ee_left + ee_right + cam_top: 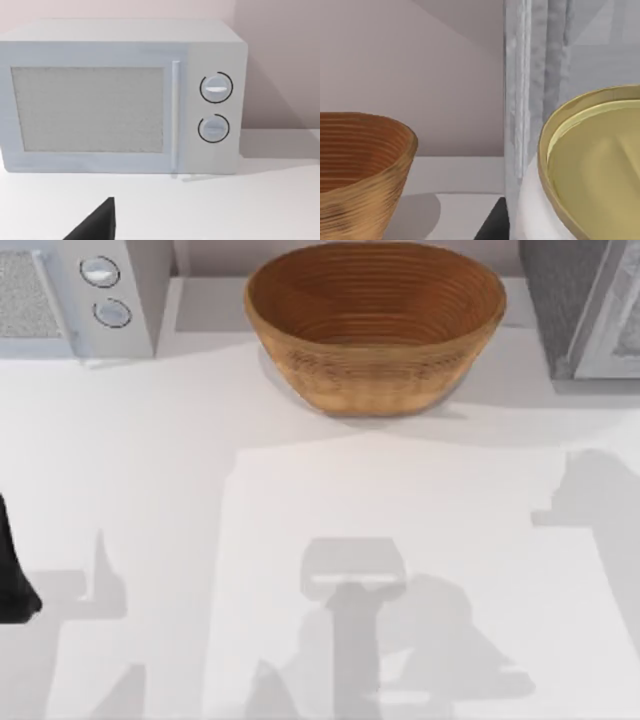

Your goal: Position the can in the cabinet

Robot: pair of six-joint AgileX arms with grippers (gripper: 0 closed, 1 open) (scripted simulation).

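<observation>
The can (pixel 595 170) sits very close in the right wrist view, showing its dull gold top and a strip of white label. My right gripper (pixel 560 230) is shut on it, with one dark finger (pixel 492 227) showing beside the label. Right behind the can rises the light grey frame of the cabinet (pixel 530 75). In the top view the grey speckled cabinet (pixel 560 300) stands at the back right corner. My left gripper (pixel 15 585) is parked at the table's left edge, facing the white appliance.
A large woven basket (pixel 375 330) stands at the back middle, just left of the cabinet. A white appliance with two round knobs (pixel 110 290) occupies the back left corner. The white tabletop (pixel 320 540) carries arm shadows across the front.
</observation>
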